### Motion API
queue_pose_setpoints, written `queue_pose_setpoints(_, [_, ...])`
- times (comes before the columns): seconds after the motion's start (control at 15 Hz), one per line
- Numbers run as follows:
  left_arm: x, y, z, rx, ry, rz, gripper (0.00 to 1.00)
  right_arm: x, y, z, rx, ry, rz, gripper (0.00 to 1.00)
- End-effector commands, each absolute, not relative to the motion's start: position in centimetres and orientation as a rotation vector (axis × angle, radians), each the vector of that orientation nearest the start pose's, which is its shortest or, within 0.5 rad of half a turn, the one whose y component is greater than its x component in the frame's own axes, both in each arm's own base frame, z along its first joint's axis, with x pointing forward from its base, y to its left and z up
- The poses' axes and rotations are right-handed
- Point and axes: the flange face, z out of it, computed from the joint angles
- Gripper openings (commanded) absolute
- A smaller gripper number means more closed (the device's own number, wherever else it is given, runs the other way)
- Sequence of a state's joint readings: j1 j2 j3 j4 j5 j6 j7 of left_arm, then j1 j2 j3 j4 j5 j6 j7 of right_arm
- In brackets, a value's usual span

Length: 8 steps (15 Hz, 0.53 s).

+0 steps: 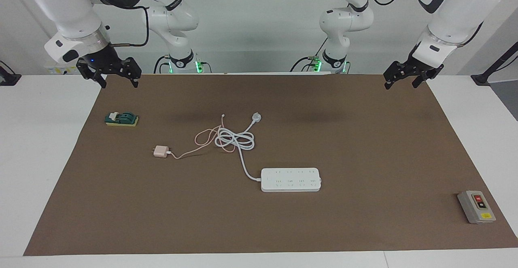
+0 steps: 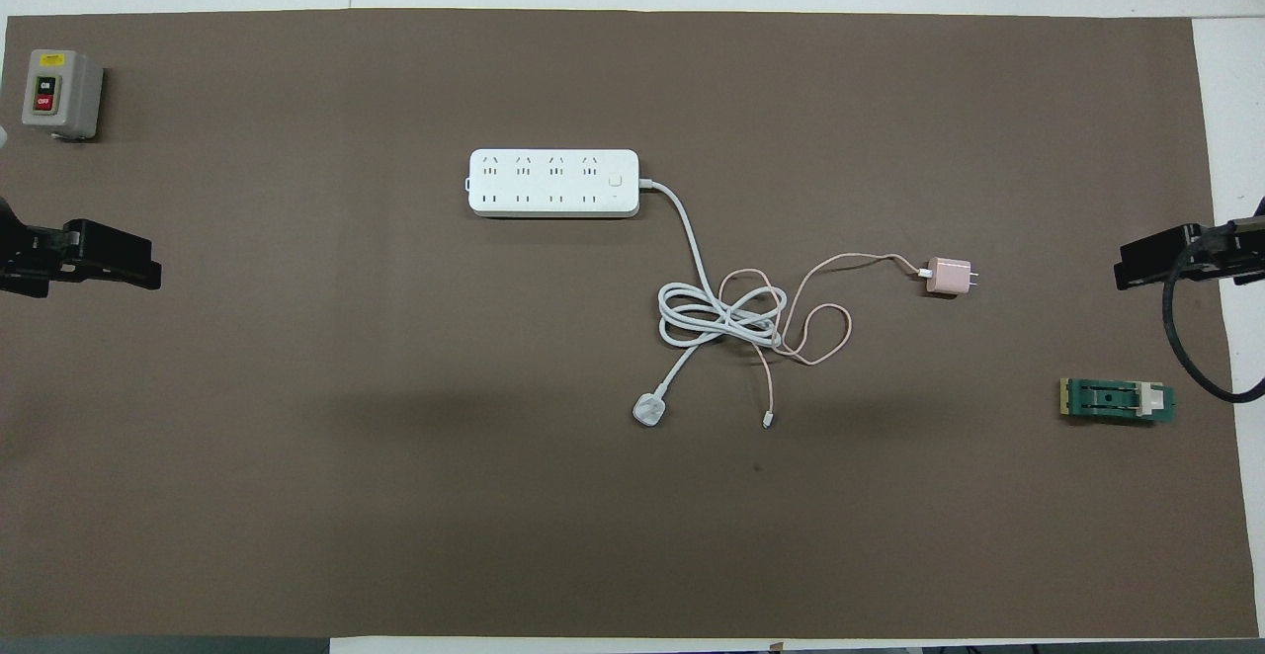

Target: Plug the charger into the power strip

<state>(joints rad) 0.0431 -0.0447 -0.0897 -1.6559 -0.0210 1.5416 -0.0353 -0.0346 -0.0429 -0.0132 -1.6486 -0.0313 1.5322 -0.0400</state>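
The power strip (image 1: 290, 179) (image 2: 553, 183) lies flat on the brown mat, sockets up, near the middle of the table. The charger (image 1: 160, 151) (image 2: 951, 278), a small pink cube, rests on the mat nearer to the robots than the strip, toward the right arm's end, prongs pointing to that end. Its thin pink cable (image 1: 202, 138) loops into the strip's coiled white cord (image 1: 234, 139). My right gripper (image 1: 119, 82) hangs open and empty over the mat's edge near the green block. My left gripper (image 1: 400, 84) hangs open and empty over the mat's edge at the left arm's end.
The cord's white round plug (image 1: 256, 117) lies nearer to the robots than the coil. A green and yellow block (image 1: 121, 119) sits toward the right arm's end. A grey box with a red and black switch and a yellow label (image 1: 476, 207) stands at the left arm's end, farther from the robots than the strip.
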Motion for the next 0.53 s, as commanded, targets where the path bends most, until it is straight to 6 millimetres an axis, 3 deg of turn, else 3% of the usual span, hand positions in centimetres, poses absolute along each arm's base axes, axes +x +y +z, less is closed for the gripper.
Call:
queue_pose_setpoints(0.0, [53.4,-2.7,60.6,-3.164,0.036,0.108,1.0,53.3,-3.2,60.5,-3.127,0.251,0.142,1.0])
queue_pose_setpoints(0.27, [53.4,-2.7,60.7,-3.164,0.036,0.106,1.0,55.0,-4.2,56.8,-2.932,0.713,0.268,1.0])
queue_pose_setpoints(0.47, [53.3,-2.7,60.7,-3.164,0.036,0.108,1.0,56.4,-5.1,53.6,-2.773,0.943,0.378,1.0])
